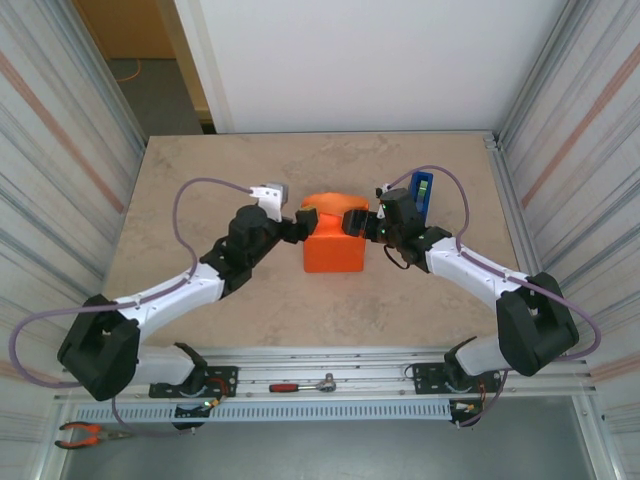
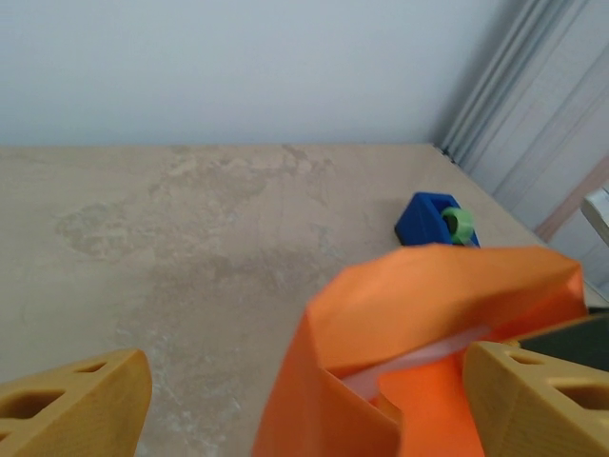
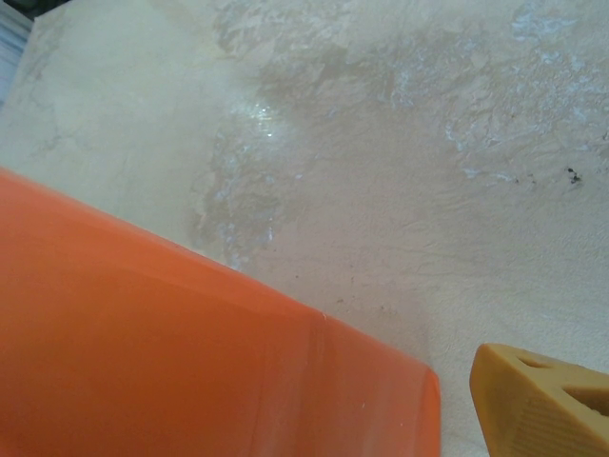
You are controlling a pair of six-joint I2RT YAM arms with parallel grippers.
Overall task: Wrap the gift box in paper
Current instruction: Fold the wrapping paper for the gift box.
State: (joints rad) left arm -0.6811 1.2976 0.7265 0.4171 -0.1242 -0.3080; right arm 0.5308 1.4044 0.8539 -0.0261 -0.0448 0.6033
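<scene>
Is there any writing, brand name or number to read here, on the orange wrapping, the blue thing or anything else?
No text can be read anywhere.
The orange paper is plain and unmarked.
The blue tape dispenser shows no label.
Any marking on the red-handled tool is too small to tell.

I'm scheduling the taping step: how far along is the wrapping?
Not done yet: the bright orange matte paper is folded over the small low squarish gift box. In hand: the left gripper, jaws wide apart, faces a loose raised flap at the far end, with the right gripper opposite. Left: flatten that open end and tape it; the blue plastic tape dispenser sits apart, behind the right gripper.
</scene>
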